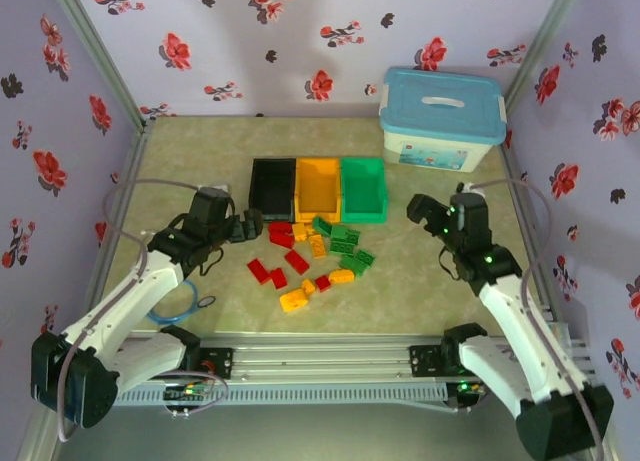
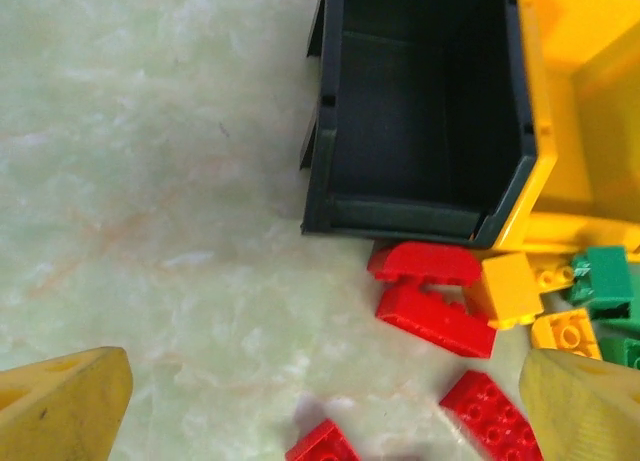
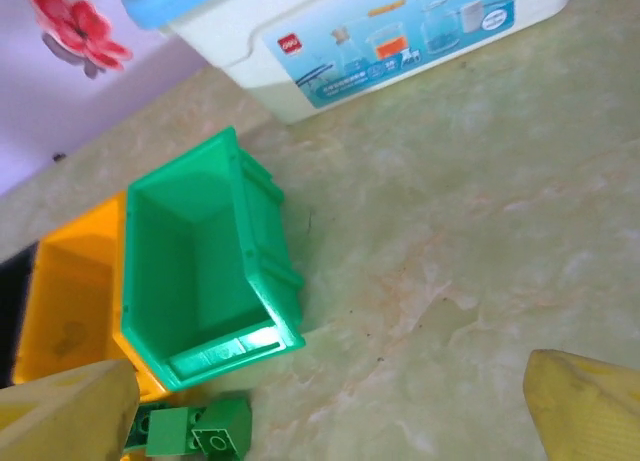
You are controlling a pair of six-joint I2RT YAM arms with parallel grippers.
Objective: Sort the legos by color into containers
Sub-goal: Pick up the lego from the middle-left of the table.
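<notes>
Three bins stand side by side at mid-table: black (image 1: 272,186), yellow-orange (image 1: 318,186) and green (image 1: 363,186). All three look empty. Red, yellow and green legos (image 1: 310,256) lie scattered just in front of them. My left gripper (image 1: 245,226) hovers open at the pile's left end, below the black bin (image 2: 420,111). Two red legos (image 2: 430,311) lie ahead of it, and another red lego (image 2: 322,446) lies on the table well below its yellow fingers (image 2: 60,411). My right gripper (image 1: 418,209) stands open to the right of the green bin (image 3: 200,261), with bare table between its fingers (image 3: 590,406). Green legos (image 3: 195,428) lie near its left finger.
A large white box with a light blue lid (image 1: 443,119) stands at the back right, also seen in the right wrist view (image 3: 380,41). A blue cable loop (image 1: 172,306) lies by the left arm. Floral walls close in the table on three sides.
</notes>
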